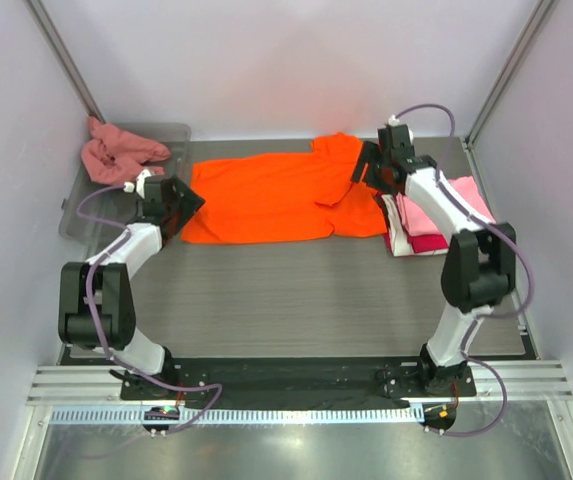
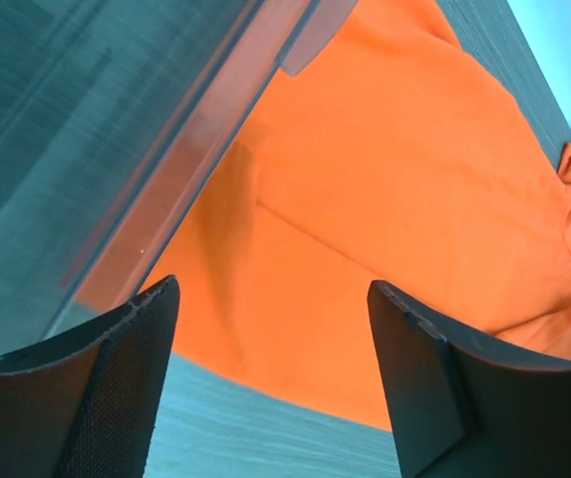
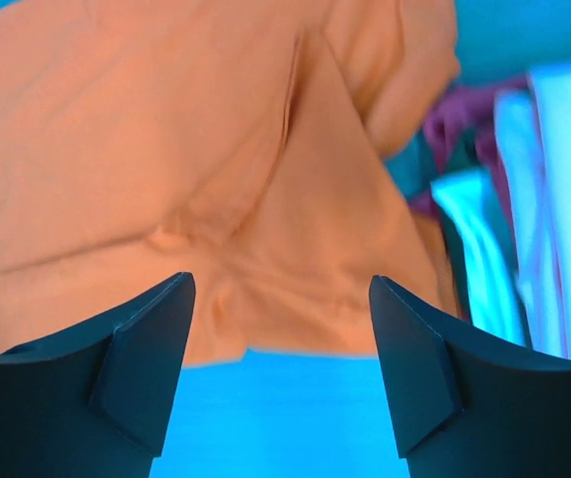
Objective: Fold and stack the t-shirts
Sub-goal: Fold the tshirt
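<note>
The bright orange t-shirt (image 1: 271, 198) lies spread flat across the back of the table, one sleeve folded over at its right end. My left gripper (image 1: 179, 205) is open and empty over its left edge (image 2: 385, 229), beside the tray. My right gripper (image 1: 368, 168) is open and empty above the shirt's right end (image 3: 215, 169). The light pink shirt (image 1: 436, 210) lies folded on the crimson red one (image 1: 428, 243) in a stack at the right. The dusty salmon-pink shirt (image 1: 116, 150) lies crumpled in the clear grey tray (image 1: 171, 135).
The tray's clear rim (image 2: 180, 169) runs along the orange shirt's left edge. White walls and metal posts close in the table at the back and sides. The folded stack also shows at the right of the right wrist view (image 3: 524, 199).
</note>
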Robot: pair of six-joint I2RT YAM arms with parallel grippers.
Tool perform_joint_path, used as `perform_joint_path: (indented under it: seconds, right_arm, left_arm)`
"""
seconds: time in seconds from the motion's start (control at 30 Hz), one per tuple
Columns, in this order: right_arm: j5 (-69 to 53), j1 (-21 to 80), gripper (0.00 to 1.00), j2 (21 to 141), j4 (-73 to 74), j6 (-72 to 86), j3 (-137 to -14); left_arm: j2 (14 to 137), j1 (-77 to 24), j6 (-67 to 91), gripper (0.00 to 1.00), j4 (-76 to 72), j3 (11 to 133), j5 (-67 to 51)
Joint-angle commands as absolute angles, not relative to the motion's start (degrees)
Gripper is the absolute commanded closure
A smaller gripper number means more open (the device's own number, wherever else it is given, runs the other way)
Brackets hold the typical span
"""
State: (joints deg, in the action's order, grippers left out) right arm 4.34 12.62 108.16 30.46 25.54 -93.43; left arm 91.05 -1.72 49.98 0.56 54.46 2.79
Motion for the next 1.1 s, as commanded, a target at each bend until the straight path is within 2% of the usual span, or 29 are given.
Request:
perform_joint_path:
  seconds: [0.0, 0.1, 0.17, 0.27, 0.37, 0.47, 0.7, 0.83, 0.9, 1.07]
  right_arm:
    - [6.76, 13.44, 0.24, 94.59, 19.01, 30.84, -81.16]
    - [7.82, 13.8, 0.31, 88.96, 14.33, 31.55, -71.12]
    - [9.05, 14.15, 0.34, 88.59, 15.11, 30.5, -68.22]
    - [11.86, 14.15, 0.47, 89.56, 16.43, 29.62, -65.93]
    - [12.39, 14.15, 0.55, 89.82, 16.87, 30.23, -63.47]
    - [14.76, 14.15, 0.58, 89.12, 16.79, 30.32, -60.4]
    - [20.21, 13.89, 0.59, 90.52, 16.26, 30.15, -55.2]
    - [20.04, 12.75, 0.67, 94.56, 16.08, 30.32, -55.46]
    - [21.09, 10.91, 0.7, 96.93, 17.13, 31.11, -56.95]
    - [20.49, 5.81, 0.7, 97.56, 16.35, 33.4, -55.64]
  left_arm:
    - [84.66, -2.54, 46.41, 0.22, 3.78, 52.04, 9.4]
    - [80.78, -3.95, 45.88, 0.22, 4.48, 50.54, 9.84]
    - [77.09, -5.79, 45.27, 0.22, 5.36, 49.14, 9.84]
    - [72.87, -8.17, 45.52, 0.22, 5.89, 46.41, 9.85]
    - [70.93, -9.4, 47.36, 0.22, 5.8, 43.34, 9.14]
    - [71.45, -9.4, 48.42, 0.25, 5.45, 41.41, 9.23]
    - [75.22, -9.4, 49.31, 0.28, 1.06, 39.11, 8.09]
    - [78.22, -9.4, 49.22, 0.28, 1.32, 39.38, 7.73]
    - [79.53, -9.23, 50.0, 0.28, 1.23, 39.11, 8.43]
    - [80.95, -8.09, 51.5, 0.28, 1.14, 38.59, 9.22]
